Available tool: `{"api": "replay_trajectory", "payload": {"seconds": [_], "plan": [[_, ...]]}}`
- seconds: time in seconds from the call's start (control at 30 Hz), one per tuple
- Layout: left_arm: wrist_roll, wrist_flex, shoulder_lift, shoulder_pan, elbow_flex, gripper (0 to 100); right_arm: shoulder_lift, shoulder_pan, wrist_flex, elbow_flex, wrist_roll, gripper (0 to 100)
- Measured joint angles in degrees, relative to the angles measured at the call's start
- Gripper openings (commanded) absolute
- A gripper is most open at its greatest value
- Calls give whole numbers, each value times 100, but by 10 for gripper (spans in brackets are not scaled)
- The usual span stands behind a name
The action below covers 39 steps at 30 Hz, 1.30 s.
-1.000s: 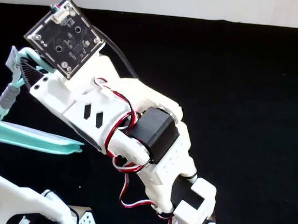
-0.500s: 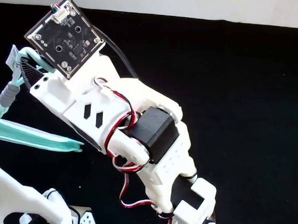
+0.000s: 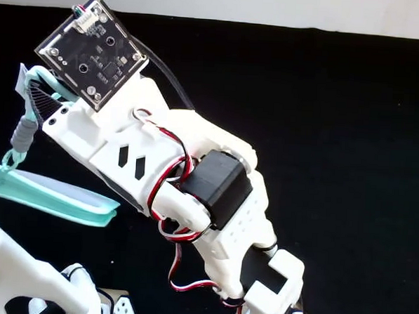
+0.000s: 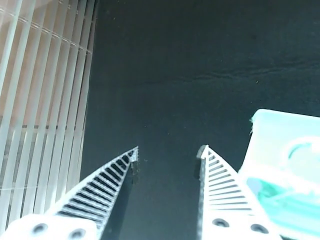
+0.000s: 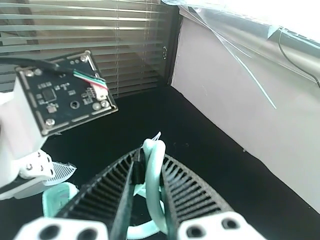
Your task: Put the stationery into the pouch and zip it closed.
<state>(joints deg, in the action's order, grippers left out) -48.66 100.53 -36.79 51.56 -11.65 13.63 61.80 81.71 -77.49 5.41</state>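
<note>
The right gripper (image 5: 148, 167) clenches only the loop (image 5: 152, 150) of the pouch (image 3: 46, 194), which could swing or slip free; the left gripper (image 4: 168, 150) stands open, empty.

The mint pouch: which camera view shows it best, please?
The high view: the pouch shows there at most of its length, its strap rising to the right gripper. The left wrist view gives one corner beside the open left gripper; the right wrist view gives the pinched strap and a small edge.
</note>
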Motion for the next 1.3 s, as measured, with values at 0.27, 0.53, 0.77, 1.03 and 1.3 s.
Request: {"api": "replay_trajectory", "payload": {"seconds": [0.27,0.53,0.77,1.03,1.3], "plan": [[0,0,0,-18,-141,213,431,0,0,0,0,9],[0,0,-378,229,-141,213,475,-220,-141,0,0,9],[0,0,-730,273,-141,213,475,-273,-158,0,0,9],[0,0,-730,246,-53,213,475,-273,-158,0,0,9],[0,0,-738,246,413,213,475,-273,-158,0,0,9]]}}
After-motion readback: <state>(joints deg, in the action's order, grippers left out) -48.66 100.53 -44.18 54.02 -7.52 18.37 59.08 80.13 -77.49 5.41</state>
